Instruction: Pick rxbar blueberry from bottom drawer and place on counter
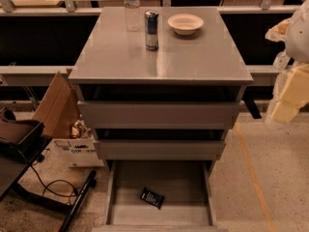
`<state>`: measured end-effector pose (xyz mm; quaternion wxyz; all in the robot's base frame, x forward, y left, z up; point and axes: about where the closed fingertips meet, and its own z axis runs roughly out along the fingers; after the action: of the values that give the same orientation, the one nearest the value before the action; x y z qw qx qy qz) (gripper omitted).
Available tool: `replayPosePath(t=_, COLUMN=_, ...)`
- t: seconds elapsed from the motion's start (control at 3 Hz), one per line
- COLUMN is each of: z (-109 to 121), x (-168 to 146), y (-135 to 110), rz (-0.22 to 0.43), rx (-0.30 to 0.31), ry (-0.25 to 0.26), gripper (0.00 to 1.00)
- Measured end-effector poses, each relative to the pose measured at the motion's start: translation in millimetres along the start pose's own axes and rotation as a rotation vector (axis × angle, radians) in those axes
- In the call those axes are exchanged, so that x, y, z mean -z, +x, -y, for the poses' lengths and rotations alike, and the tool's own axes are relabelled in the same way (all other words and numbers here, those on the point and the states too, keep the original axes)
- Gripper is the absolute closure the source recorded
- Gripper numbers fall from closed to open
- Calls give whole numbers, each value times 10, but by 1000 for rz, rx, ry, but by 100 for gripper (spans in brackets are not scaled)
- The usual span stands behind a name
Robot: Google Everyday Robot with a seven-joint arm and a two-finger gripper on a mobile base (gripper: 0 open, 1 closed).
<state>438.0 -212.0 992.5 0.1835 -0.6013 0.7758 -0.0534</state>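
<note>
The rxbar blueberry [152, 197], a small flat dark bar with white lettering, lies on the grey floor of the open bottom drawer [125, 211], near its middle front. The two drawers above it are slightly pulled out. The counter [116, 57] is the grey top of the cabinet. My gripper [286, 98], cream and white, hangs at the far right edge of the view, higher than the counter top, off to the right of the cabinet and well above and away from the bar. It holds nothing that I can see.
On the counter stand a silver-blue can [151, 30], a clear plastic bottle [132, 6] and a white bowl [185, 23]. A cardboard box [58, 105] and a dark stand with cables [19, 144] sit left of the cabinet.
</note>
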Motion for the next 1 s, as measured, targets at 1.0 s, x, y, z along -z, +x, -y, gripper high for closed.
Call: replayPosePath(t=1.0, z=-261, x=-853, y=268, rz=163, rx=-85, ry=-43, gripper=0)
